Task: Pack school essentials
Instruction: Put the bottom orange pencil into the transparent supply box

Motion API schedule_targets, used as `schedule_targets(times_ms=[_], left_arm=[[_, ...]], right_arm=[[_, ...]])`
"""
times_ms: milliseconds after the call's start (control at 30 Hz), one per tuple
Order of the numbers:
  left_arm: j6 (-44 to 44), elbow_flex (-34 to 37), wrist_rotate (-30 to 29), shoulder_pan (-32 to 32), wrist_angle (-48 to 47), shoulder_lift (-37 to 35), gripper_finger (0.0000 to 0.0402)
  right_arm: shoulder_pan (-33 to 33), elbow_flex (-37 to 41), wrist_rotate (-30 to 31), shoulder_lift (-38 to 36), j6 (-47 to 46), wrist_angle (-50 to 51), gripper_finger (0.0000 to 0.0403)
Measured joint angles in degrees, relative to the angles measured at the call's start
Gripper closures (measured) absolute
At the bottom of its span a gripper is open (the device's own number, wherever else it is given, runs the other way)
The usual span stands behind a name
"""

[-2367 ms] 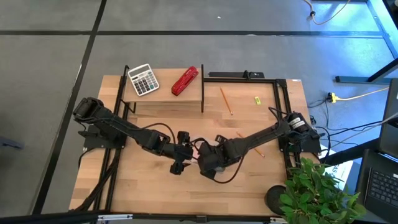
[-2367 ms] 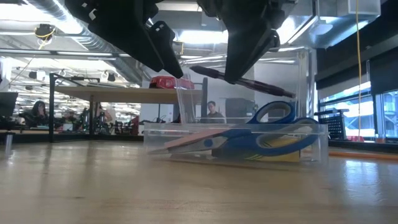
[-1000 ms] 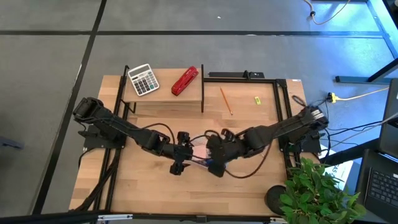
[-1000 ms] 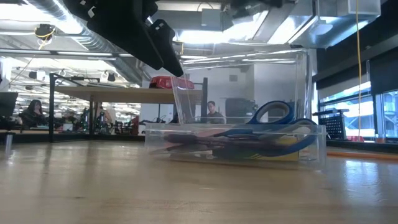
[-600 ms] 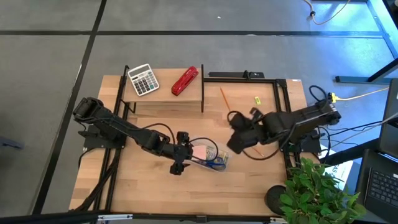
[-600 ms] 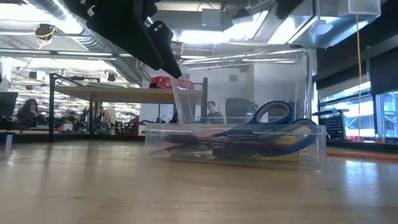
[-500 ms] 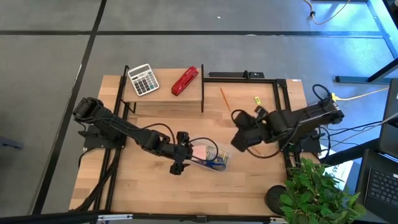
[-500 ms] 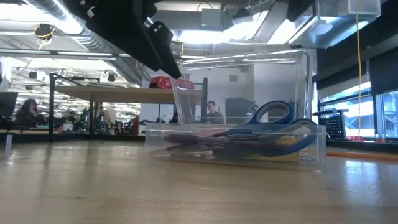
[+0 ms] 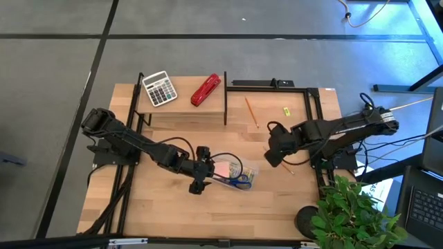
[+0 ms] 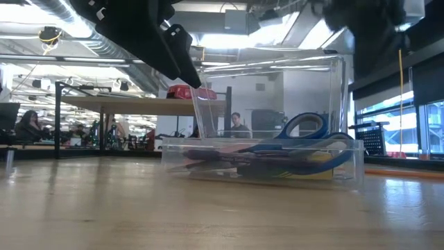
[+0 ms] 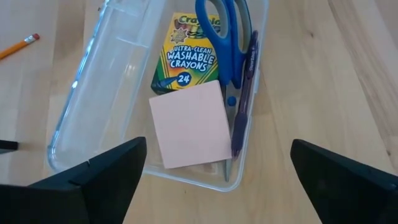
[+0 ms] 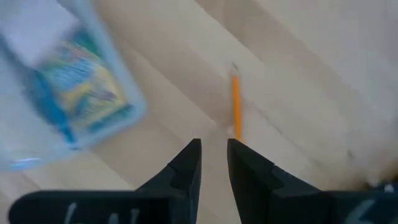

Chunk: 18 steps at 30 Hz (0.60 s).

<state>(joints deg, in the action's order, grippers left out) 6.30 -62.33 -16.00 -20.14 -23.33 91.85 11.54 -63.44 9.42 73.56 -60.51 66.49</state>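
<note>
The left tool point(image 9: 199, 174), fingers spread wide, hangs at the clear box's point(image 11: 93, 106) left edge on the bench point(image 9: 166, 214). Inside lie a pink sticky-note pad point(image 11: 191, 123), crayons point(image 11: 189, 59), blue scissors point(image 11: 225, 31) and a dark pen point(image 11: 244, 93). The right tool point(image 12: 213, 163), nearly pressed together (empty), hovers by an orange pencil point(image 12: 236, 106).

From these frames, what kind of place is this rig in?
Probably an open lab or shared office workspace: seated people at desks behind the wooden table, exposed ceiling ducts, and a laptop beside trailing cables.
</note>
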Motion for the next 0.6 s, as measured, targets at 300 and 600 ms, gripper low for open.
schedule_targets(times_ms=[300,600], left_arm=[[1.18,0.01,-0.02,0.02,0.02,0.00,0.0008],[1.23,0.03,-0.03,0.04,0.02,0.00,0.0008]], right_arm=[[-4.91,7.09,-4.66,0.17,0.59,-2.52,0.0322],[-7.93,7.11,-6.52,0.17,7.04,-2.64,0.0322]])
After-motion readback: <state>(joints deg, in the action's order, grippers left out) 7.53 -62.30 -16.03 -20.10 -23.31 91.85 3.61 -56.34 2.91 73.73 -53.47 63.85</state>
